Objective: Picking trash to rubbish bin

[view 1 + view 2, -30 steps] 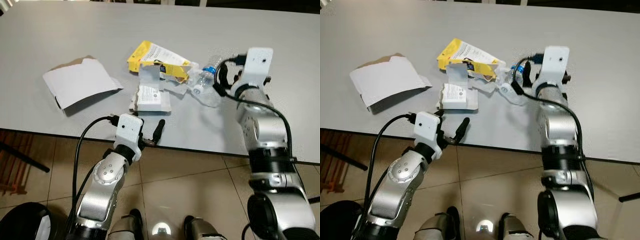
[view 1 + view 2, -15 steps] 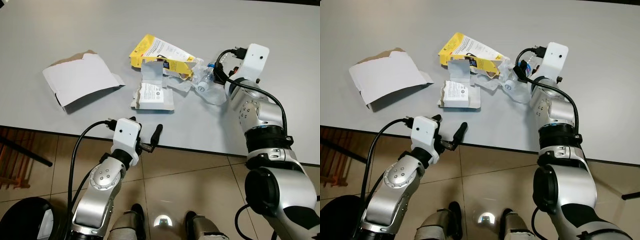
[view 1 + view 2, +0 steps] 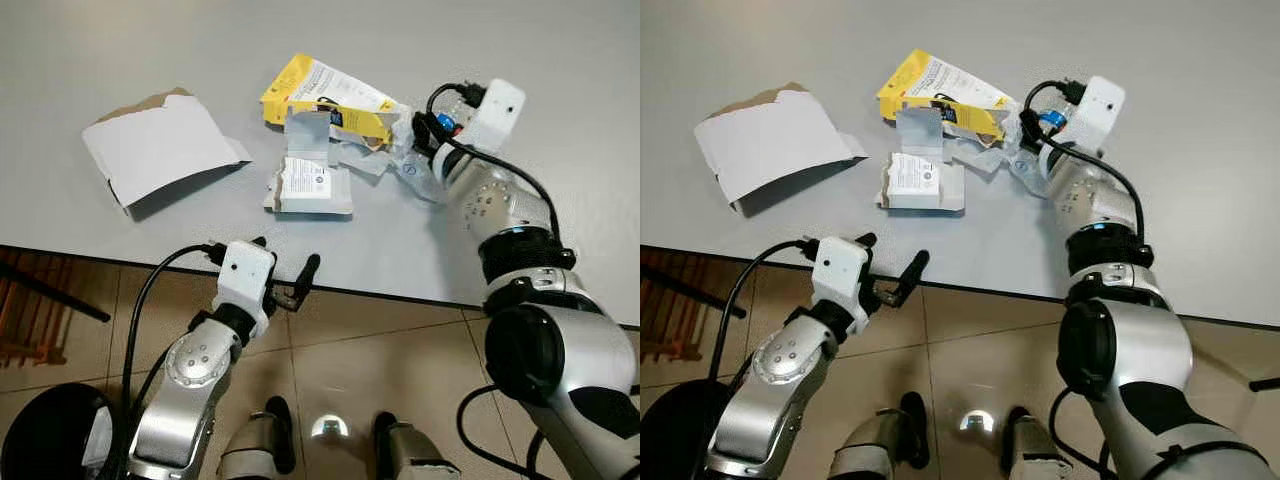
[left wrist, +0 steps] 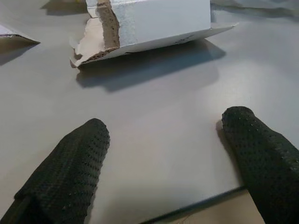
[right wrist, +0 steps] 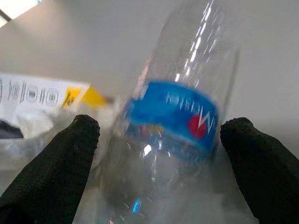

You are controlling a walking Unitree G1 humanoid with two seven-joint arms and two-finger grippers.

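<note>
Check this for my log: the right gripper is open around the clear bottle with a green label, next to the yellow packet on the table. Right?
Not quite. The label is blue, not green, as the right wrist view shows. The rest holds: the right gripper is open around the clear bottle, next to the yellow packet on the table.

Right tool [image 5: 159, 154] reached forward, fingers [image 5: 56, 163] spread wide. Left tool [image 4: 163, 154] low, fingers parted.
</note>
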